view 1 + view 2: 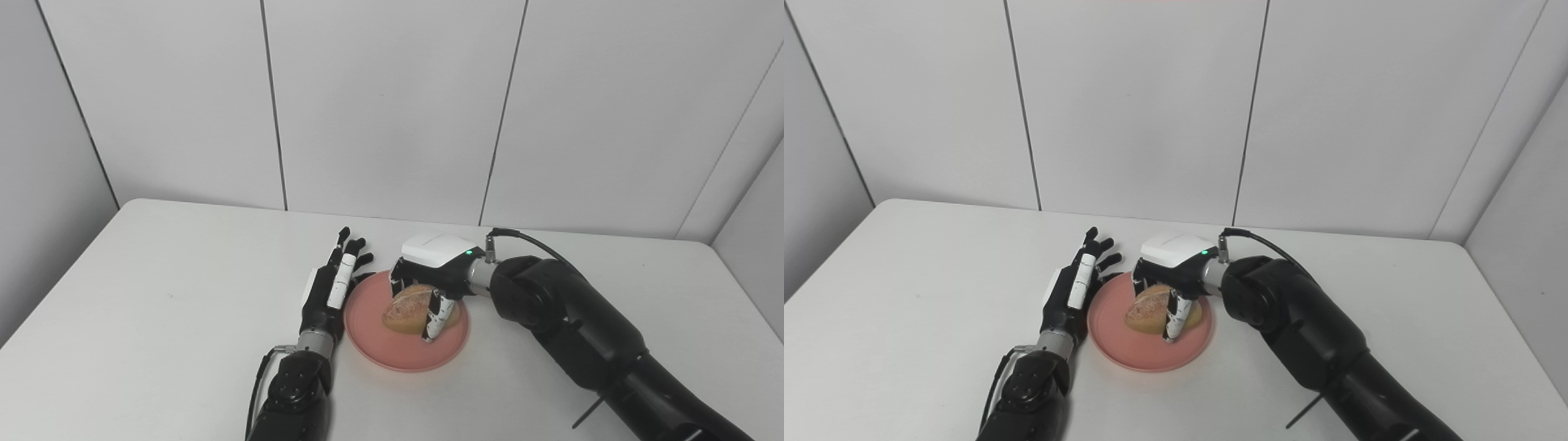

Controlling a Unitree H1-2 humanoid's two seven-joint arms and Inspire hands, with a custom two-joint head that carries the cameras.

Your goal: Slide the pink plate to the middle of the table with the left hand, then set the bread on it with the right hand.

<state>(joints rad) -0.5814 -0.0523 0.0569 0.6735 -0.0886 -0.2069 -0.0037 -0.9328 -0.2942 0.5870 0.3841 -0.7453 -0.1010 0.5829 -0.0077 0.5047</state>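
White wall panels with dark vertical seams stand behind a white table (153, 318) with rounded corners. Near the middle of the table lies the pink plate (380, 349), flat on the surface, with the bread (409, 306) resting on it, a crusty golden roll sitting toward the far half of the plate.

Over the bread, the right hand (432, 269) comes in from the right, its white back facing up and a small green light showing near the wrist. Its fingers (433, 320) curl down around the bread, one on the near side with its tip reaching the plate surface and others at the far left side; the bread sits between them, enclosed in the grasp and resting on the plate at once.

Just beside the plate's left rim lies the left hand (327, 291), palm turned toward the plate. Its fingers (343, 272) are stretched out straight and slightly apart, pointing away toward the wall, holding nothing. The fingertips lie along the plate's far-left edge; whether they touch the rim cannot be told. Both black forearms enter from the bottom edge.
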